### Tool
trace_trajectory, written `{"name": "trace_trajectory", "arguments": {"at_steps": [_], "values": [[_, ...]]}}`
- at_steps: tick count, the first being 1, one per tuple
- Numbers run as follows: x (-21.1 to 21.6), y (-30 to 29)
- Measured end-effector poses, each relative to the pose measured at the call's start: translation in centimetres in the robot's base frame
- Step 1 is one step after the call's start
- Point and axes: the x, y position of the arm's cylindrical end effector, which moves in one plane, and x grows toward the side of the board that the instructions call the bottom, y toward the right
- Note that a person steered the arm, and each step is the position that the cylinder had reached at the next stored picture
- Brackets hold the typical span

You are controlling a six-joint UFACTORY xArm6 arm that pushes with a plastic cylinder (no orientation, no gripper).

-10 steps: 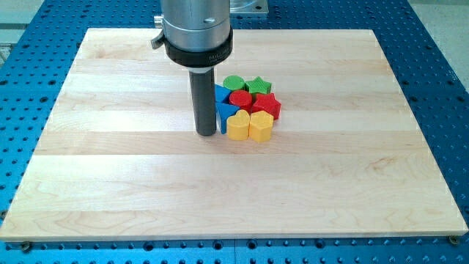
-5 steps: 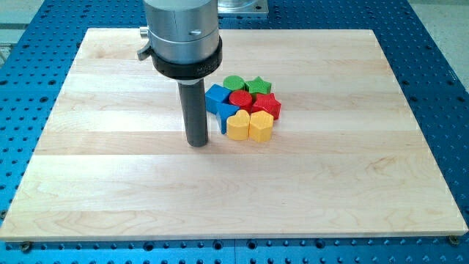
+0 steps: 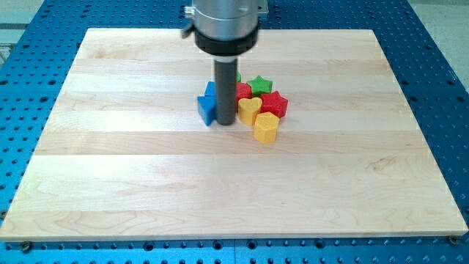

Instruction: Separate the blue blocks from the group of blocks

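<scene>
My tip [image 3: 225, 122] stands inside the group, between the blue blocks on its left and the yellow heart [image 3: 249, 110] on its right. A blue block [image 3: 207, 109] touches the rod's left side, and a second blue block [image 3: 211, 89] sits just above it, partly hidden by the rod. On the rod's right lie a red round block [image 3: 243, 91], a green star [image 3: 258, 84], a red star [image 3: 275, 103] and a yellow hexagon [image 3: 267, 127]. A sliver of a green block [image 3: 237, 76] shows behind the rod.
The blocks lie on a pale wooden board [image 3: 110, 169], above its middle. A blue perforated table [image 3: 440, 88] surrounds the board on all sides.
My tip has moved right, from left of the group into it. The blue blocks now lie left of the rod; the yellow heart, yellow hexagon and red star have shifted right.
</scene>
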Motion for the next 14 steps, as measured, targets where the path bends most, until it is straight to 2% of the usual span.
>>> {"name": "trace_trajectory", "arguments": {"at_steps": [1, 3, 4, 5, 7, 8, 10, 12, 13, 14], "values": [[-0.9, -0.5], [-1.6, 5.7], [-3.2, 3.9], [-2.9, 2.3], [-4.2, 2.8], [-2.8, 0.5], [-5.0, 2.0], [-9.7, 2.3], [-10.3, 0.3], [-8.2, -0.2]]}}
